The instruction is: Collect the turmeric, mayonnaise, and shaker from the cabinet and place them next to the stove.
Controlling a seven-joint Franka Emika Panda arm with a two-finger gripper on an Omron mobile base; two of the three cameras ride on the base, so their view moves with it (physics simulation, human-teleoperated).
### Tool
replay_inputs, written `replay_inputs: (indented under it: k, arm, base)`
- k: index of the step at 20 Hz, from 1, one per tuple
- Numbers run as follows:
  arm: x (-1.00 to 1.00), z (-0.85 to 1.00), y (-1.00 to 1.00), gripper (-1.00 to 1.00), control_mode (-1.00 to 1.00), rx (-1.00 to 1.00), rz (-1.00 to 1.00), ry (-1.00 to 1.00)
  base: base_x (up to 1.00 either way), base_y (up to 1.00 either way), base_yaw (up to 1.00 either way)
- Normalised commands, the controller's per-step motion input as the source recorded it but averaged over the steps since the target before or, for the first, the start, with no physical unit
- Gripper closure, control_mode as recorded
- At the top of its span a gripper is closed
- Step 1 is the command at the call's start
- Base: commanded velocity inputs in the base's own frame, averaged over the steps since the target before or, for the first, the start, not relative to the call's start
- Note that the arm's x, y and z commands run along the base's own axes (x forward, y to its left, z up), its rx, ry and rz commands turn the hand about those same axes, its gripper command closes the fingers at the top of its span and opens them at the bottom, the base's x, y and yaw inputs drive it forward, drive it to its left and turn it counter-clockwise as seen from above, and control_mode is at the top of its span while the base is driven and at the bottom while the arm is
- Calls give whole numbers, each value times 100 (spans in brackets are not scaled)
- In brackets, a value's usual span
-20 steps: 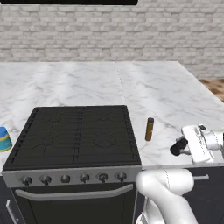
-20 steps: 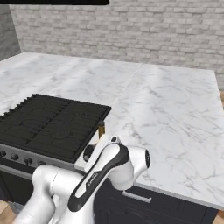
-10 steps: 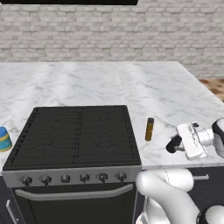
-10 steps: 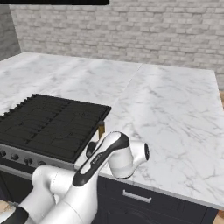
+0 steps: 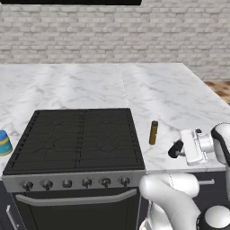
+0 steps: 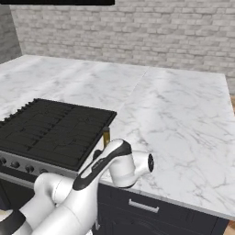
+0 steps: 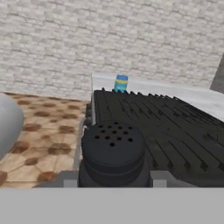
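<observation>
Left base view: pincer [image 5: 176, 149] off the counter's [image 5: 179, 96] front edge, right of the stove [image 5: 76, 139], clamped on the black shaker [image 5: 175, 149], held sideways. Turmeric [image 5: 153, 132] upright on counter just right of the stove. Mayonnaise [image 5: 4, 143] on counter at stove's left.

Right base view: turmeric [image 6: 106, 137] partly behind the arm, beside stove [image 6: 50, 133].

Hand view: shaker [image 7: 113, 153] close between the fingertips [image 7: 70, 179], perforated top facing camera. Stove [image 7: 157, 127] beyond, mayonnaise [image 7: 121, 83] past its far side.
</observation>
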Motion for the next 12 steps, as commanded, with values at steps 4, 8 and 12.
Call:
replay_inputs:
  k: [4, 8, 12]
  arm:
    - [13, -20, 29, 100, -100, -10, -7, 0]
    - [24, -15, 22, 100, -100, -10, -2, 0]
    - [26, -15, 10, 100, -100, -6, 0, 0]
  base:
    - [0, 0, 0]
    - [0, 0, 0]
    - [0, 0, 0]
